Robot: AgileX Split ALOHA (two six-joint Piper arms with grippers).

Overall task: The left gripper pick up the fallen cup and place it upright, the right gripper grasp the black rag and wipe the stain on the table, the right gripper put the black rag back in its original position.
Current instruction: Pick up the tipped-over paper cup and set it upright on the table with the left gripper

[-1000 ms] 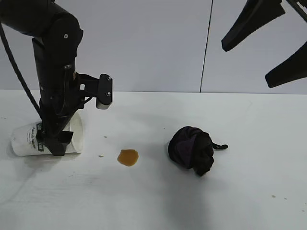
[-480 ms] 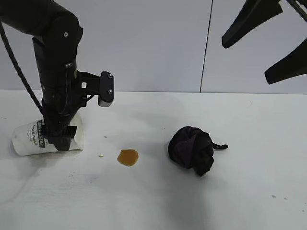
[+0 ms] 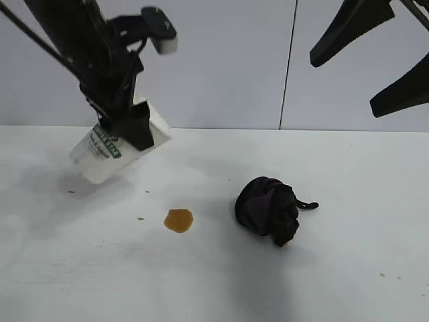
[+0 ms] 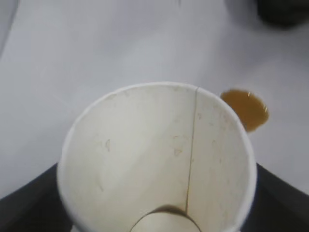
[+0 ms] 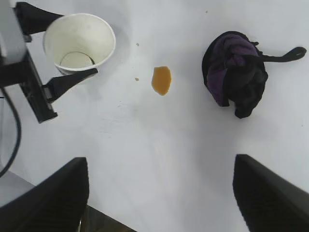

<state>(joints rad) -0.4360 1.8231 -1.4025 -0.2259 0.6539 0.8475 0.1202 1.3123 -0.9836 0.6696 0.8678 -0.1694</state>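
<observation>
White bench (image 3: 348, 268) spreads under us. Our left gripper (image 3: 127, 124) has swung up from the bench, arm leaning, fingers clamped on the cup (image 3: 110, 153), now airborne and tilted. Right gripper (image 3: 375, 60) hangs high, fingers spread apart. Rag (image 3: 268, 209) and stain (image 3: 178, 220) lie unmoved.

A plain pale grey wall (image 3: 221, 67) stands behind the table (image 3: 348, 174), split by a thin dark vertical seam (image 3: 289, 64) right of its middle. Even light falls, leaving soft shadows on the white tabletop.
</observation>
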